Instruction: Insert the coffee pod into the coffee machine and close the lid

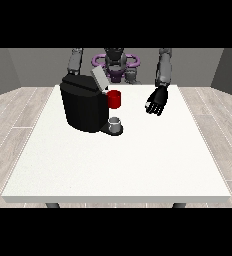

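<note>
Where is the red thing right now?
In the front view, the red thing at the machine sits about midway across the table, against the black coffee machine, just above a small grey thing at its base.

Small at 12 o'clock: a grey body with a purple ring round the chest. Two grey arms (pixel 164 67) reaching down toward 6 o'clock. One black hand at the view's right (pixel 157 101), low at the end of its arm, palm turned toward 9 o'clock, fingers gently bent with gaps between, thumb apart, nothing held. Other arm (pixel 75 61) at the view's left, going down toward 7 o'clock; its hand hidden, not seen at all.
</note>
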